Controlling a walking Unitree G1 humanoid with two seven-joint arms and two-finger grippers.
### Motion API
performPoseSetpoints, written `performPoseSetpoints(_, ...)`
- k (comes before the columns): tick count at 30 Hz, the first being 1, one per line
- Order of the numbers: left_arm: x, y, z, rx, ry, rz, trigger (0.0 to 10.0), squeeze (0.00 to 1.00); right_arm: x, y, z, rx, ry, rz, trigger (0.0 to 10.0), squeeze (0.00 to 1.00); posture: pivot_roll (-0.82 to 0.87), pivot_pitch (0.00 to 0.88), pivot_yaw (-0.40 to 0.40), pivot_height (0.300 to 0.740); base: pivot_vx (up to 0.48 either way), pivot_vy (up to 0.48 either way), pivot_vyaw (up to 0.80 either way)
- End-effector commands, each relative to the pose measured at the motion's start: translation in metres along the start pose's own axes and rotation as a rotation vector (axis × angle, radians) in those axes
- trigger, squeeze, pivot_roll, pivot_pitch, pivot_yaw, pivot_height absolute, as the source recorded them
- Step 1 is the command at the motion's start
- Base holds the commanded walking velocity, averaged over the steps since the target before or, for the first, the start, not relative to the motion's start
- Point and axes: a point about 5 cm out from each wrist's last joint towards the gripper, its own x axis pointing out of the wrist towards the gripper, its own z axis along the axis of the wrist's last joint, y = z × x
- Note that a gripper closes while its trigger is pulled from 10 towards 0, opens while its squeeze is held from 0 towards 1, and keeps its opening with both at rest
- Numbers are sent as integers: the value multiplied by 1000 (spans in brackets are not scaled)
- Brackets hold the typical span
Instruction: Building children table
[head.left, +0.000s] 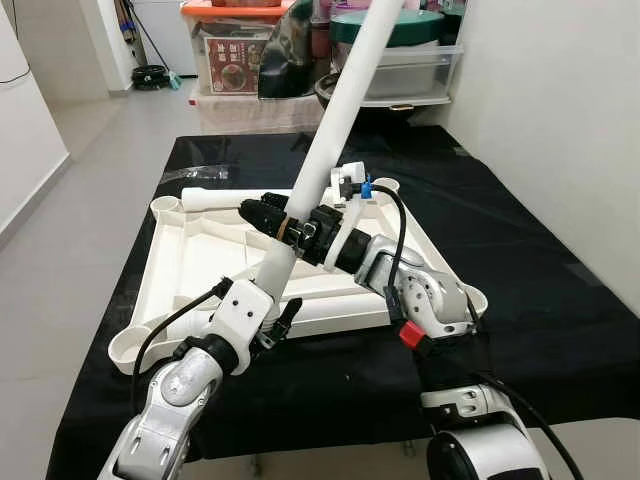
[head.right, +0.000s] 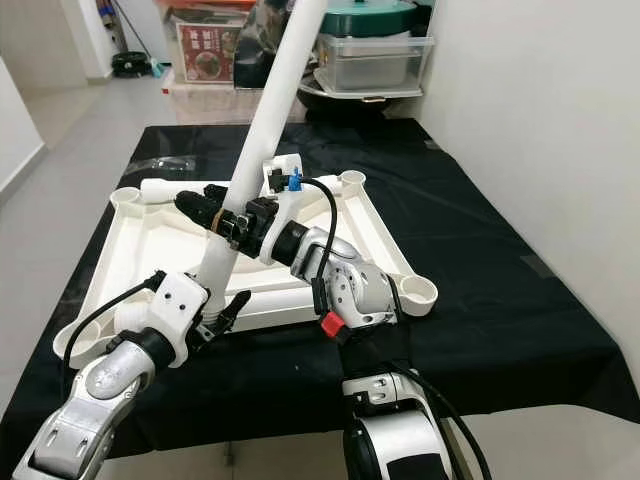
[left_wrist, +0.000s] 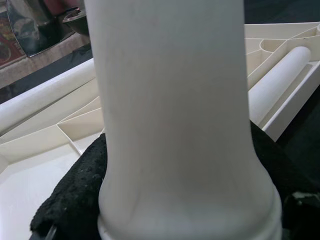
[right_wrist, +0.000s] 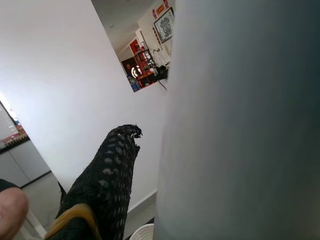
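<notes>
- Inverted white plastic children's tabletop: lay underside up on the black-draped bench, with round leg sockets at its corners.
- Long white plastic table leg: was held tilted over the tabletop, its lower end near the front edge and seated in no socket.
- Second white plastic leg: lay loose along the far rim.
- Left claw: was clamped on the held leg's lower end.
- Right claw: gripped the same leg's mid-shaft.
- Judged progress: early; no leg appeared fitted, and every visible socket stood open.

Upper end of the white table leg, beyond the frame's top edge.
</notes>
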Motion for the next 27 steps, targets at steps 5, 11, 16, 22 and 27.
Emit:
performPoseSetpoints(5,-2,-4,-7,27,41,-45,10000,0,14,17,7,4,-29,96,10000,0,71,0,-13,740,0,0,0)
performPoseSetpoints(11,-3,-5,-8,34,41,-49,10000,0,14,18,7,3,-27,97,9804,0,70,0,-12,740,0,0,0)
performPoseSetpoints(16,-4,-6,-8,51,41,-57,10000,0,14,17,7,-6,-26,94,2549,0,70,0,-9,740,0,0,0)
performPoseSetpoints(22,-4,-6,-8,40,40,-53,10000,0,14,16,7,-8,-29,87,0,0,70,0,-10,740,0,0,0)
performPoseSetpoints(27,-4,-4,-9,15,54,-42,10000,0,14,15,8,-18,-33,75,0,0,71,0,-8,740,0,0,0)
